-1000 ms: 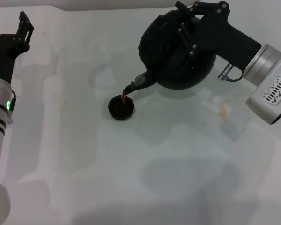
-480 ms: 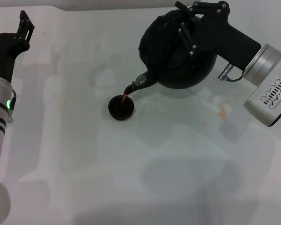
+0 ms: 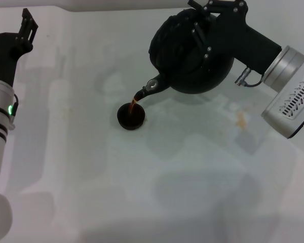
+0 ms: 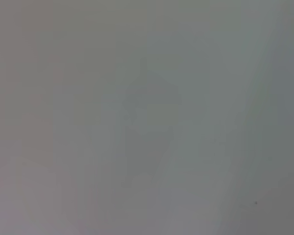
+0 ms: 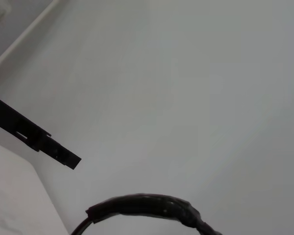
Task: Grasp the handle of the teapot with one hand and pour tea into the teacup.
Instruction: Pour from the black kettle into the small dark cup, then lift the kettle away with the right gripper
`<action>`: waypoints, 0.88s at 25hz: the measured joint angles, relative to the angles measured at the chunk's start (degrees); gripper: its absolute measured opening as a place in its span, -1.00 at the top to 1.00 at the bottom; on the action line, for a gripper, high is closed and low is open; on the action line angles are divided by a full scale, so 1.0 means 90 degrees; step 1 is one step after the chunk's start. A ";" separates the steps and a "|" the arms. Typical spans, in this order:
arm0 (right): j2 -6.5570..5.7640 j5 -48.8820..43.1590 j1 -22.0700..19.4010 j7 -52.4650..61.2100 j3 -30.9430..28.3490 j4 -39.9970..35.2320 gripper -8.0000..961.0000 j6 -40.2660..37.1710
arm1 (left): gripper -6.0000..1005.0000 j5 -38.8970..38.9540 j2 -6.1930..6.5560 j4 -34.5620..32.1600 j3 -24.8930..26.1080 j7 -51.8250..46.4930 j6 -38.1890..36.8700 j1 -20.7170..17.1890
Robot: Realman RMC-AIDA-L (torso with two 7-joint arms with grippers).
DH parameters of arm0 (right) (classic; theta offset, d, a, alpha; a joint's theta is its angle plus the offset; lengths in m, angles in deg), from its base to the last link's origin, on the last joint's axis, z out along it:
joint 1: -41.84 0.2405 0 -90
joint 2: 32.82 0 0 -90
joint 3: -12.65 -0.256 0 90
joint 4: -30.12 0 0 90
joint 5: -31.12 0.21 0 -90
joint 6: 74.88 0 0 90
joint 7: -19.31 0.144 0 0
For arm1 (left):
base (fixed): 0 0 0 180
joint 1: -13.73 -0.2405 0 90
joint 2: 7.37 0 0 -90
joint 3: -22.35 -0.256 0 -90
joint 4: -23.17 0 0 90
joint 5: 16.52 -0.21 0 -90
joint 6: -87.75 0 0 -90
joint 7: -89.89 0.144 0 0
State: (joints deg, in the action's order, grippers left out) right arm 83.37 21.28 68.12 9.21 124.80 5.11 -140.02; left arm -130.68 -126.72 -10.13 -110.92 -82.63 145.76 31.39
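A pale, glossy white worktop (image 3: pixel 142 192) is seen across the head view. The small black teacup (image 3: pixel 131 116) is set directly on it, left of centre. A small brownish stain (image 3: pixel 240 120) is marked on the surface to the right.

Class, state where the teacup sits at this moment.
In the head view the teacup stands on the white table near the middle, just below the tilted teapot spout, nearer the right gripper.
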 joint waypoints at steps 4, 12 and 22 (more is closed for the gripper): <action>0.0000 0.0000 0.0000 0.0004 0.0005 0.0017 0.74 0.0000 | -0.66 0.0000 0.0000 0.0005 0.0008 0.0000 0.0000 0.0007; 0.0000 0.0035 0.0000 0.0354 0.0060 0.0061 0.74 0.0212 | -0.66 -0.0001 0.0006 0.0009 0.0006 0.0000 0.0000 0.0018; 0.0000 0.0422 -0.0006 0.1300 0.0123 0.0139 0.74 0.0550 | -0.66 -0.0001 0.0000 0.0054 -0.0017 0.0000 0.0000 0.0020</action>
State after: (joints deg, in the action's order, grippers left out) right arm 83.37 25.08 68.07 20.91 125.91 6.37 -135.07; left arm -130.69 -126.72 -9.65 -111.07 -82.63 145.76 31.57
